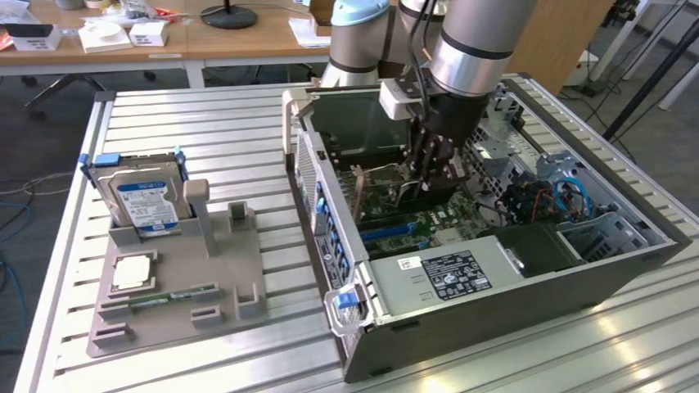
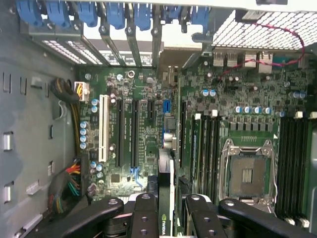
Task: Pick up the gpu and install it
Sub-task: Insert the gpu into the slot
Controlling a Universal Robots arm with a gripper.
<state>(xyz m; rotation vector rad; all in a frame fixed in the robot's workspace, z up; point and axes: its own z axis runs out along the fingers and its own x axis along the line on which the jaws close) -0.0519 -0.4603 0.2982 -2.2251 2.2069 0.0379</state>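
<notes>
Pincer (image 2: 172, 204) part-closed, clamped on gpu (image 2: 163, 225); card held edge-on over the motherboard (image 2: 148, 84), beside its long slots (image 2: 126, 131)

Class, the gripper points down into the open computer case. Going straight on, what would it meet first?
Probably the motherboard, near its expansion slots: the gpu clamped in the gripper hangs right above it, though depth is hard to judge.
</notes>
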